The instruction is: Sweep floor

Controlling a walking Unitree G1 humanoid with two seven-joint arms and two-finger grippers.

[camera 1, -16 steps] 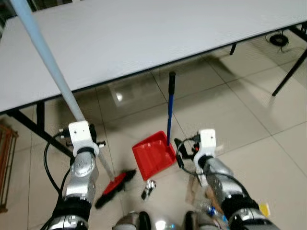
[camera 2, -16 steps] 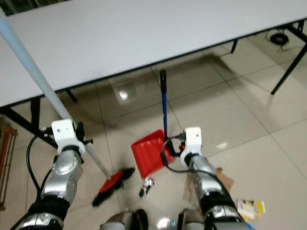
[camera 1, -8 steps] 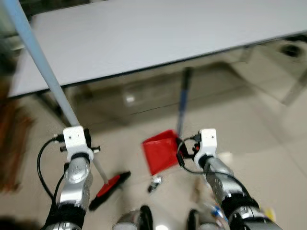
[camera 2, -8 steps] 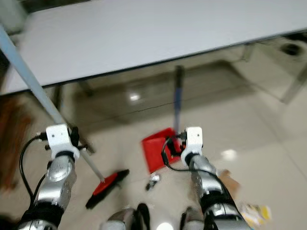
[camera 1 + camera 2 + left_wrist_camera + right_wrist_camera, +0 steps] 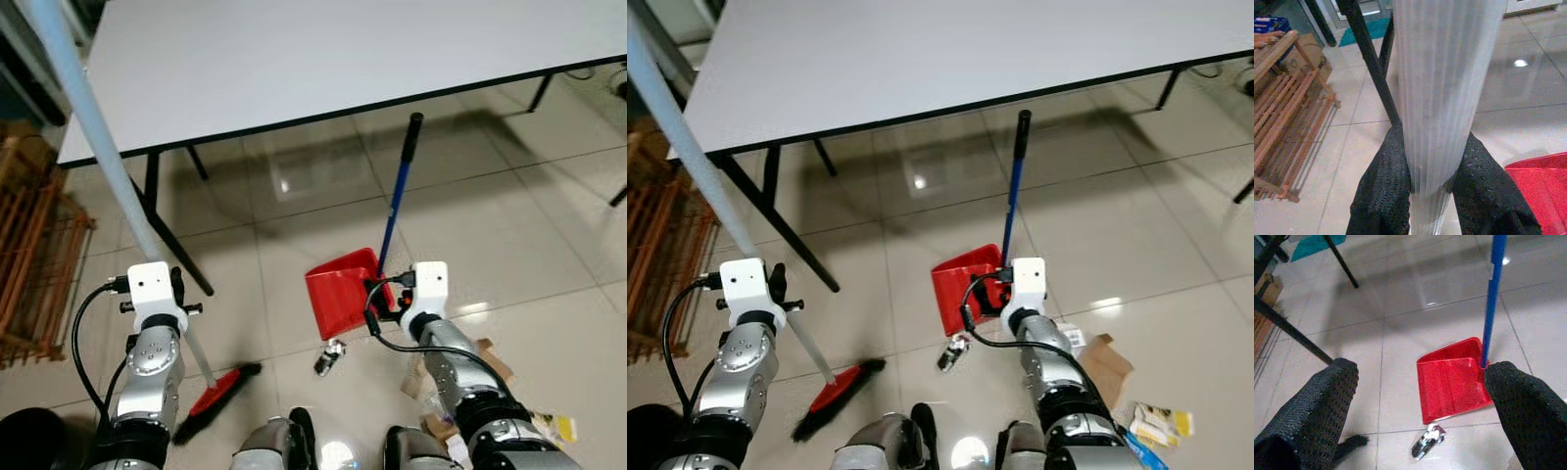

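My left gripper [image 5: 1427,161] is shut on the broom's pale ribbed pole [image 5: 1442,98], low on the shaft [image 5: 108,166]. The broom's red head with black bristles [image 5: 217,401] rests on the tiles in front of my left foot. A red dustpan [image 5: 343,291] sits on the floor with its blue handle [image 5: 400,196] slanting up toward the table edge. My right gripper [image 5: 382,299] is open at the foot of that handle, its fingers [image 5: 1312,416] spread wide with the pan between them in the right wrist view. A small silver wrapper [image 5: 330,355] lies just in front of the pan.
A large white table [image 5: 343,59] on black legs [image 5: 171,235] spans the back. A wooden rack [image 5: 29,255] stands at the left. A cardboard piece [image 5: 1107,362] and a yellow packet [image 5: 1161,423] lie on the tiles by my right side.
The camera has swung, bringing more of the wooden rack into view. The broom head now lies a little farther to the left of the wrapper. Only the left gripper holds as before.
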